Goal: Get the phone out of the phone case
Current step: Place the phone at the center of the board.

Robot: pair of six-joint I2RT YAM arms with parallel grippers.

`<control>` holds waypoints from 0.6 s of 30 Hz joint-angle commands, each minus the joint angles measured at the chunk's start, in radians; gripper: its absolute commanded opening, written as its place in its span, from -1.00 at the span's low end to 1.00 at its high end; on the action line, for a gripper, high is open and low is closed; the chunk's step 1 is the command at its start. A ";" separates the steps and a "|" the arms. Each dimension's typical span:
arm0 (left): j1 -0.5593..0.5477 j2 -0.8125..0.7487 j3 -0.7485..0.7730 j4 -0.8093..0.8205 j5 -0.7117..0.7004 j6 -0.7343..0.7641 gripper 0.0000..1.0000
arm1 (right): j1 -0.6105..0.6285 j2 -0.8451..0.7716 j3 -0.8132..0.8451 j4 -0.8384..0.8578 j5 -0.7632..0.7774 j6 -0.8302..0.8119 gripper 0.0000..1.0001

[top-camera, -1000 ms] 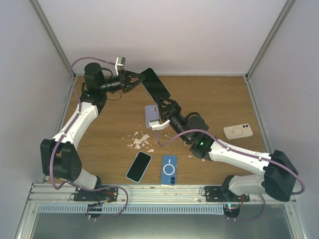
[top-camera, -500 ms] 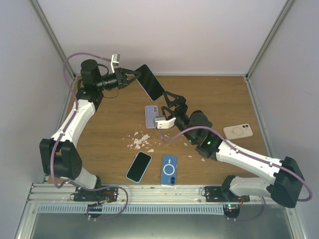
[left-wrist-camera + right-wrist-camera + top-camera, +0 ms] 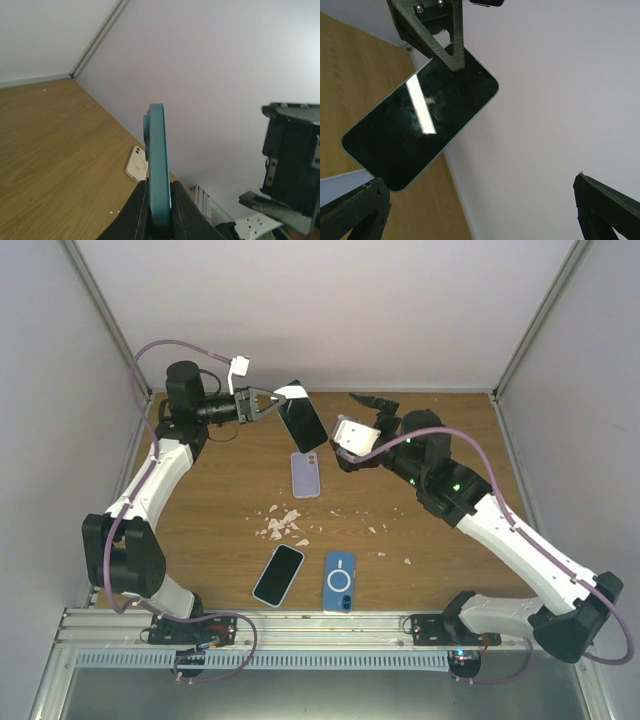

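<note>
My left gripper [image 3: 268, 403] is shut on a phone in a teal case [image 3: 301, 416] and holds it in the air at the far left of the table. In the left wrist view the teal case [image 3: 157, 165] stands edge-on between my fingers. In the right wrist view its black screen [image 3: 420, 130] faces the camera, with the left fingers [image 3: 437, 35] clamped on its upper end. My right gripper [image 3: 368, 410] is open wide and empty, raised just right of the held phone; in its own view [image 3: 480, 210] nothing lies between the tips.
On the table [image 3: 450, 440] lie a lilac phone case [image 3: 306, 474], a black phone [image 3: 278, 575] and a blue case [image 3: 340, 582] near the front. White crumbs [image 3: 283, 523] are scattered mid-table. A cream case [image 3: 136, 164] lies on the wood. Grey walls enclose the table.
My right arm drew back to the right from the lower end of the held phone, facing it. My left gripper kept the teal-cased phone and shifted it slightly.
</note>
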 commanded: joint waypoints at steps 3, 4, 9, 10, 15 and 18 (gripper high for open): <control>-0.014 -0.005 -0.023 0.115 0.182 0.117 -1.00 | -0.092 0.094 0.161 -0.334 -0.313 0.309 0.99; -0.021 -0.003 -0.022 0.110 0.204 0.136 -1.00 | -0.110 0.111 0.185 -0.366 -0.372 0.336 0.99; -0.060 -0.005 -0.002 -0.017 0.252 0.292 -1.00 | -0.218 0.181 0.277 -0.474 -0.686 0.460 0.99; -0.069 -0.006 0.002 -0.042 0.258 0.337 -1.00 | -0.237 0.195 0.290 -0.492 -0.738 0.478 0.99; -0.117 -0.013 0.019 -0.191 0.265 0.489 -1.00 | -0.326 0.270 0.340 -0.572 -0.959 0.558 0.88; -0.140 -0.009 0.031 -0.220 0.251 0.524 -1.00 | -0.334 0.309 0.345 -0.616 -1.019 0.585 0.69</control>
